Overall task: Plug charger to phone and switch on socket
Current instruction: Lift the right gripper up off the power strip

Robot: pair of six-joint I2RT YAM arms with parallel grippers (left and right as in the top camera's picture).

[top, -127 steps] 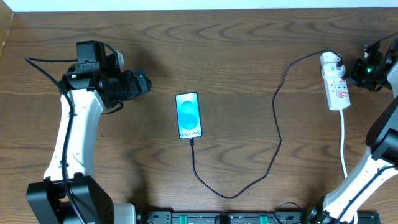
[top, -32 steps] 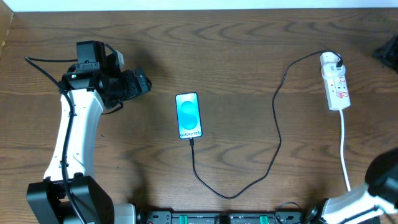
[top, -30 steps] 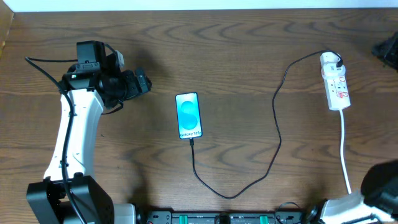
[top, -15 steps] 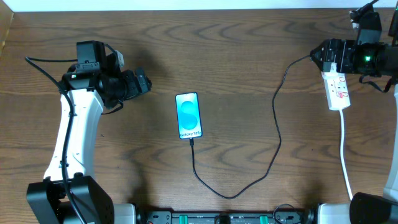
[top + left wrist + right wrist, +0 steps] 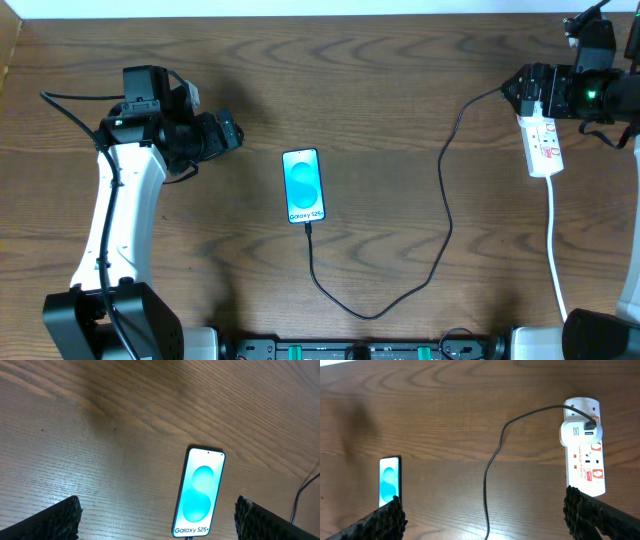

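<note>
Already charger (image 5: 448, 205) in socket (image 5: 545, 150)

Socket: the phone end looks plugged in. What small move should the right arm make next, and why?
Probably none: keep the open right gripper still above the socket. The charger already runs from the phone to the white adapter in the socket, and the gripper hovers above that end.

Dark wood-grain table (image 5: 380, 90) — pale strip (image 5: 300, 7) along far edge.

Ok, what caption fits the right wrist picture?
Open fingers frame the phone and the charger plugged into the socket.
</note>
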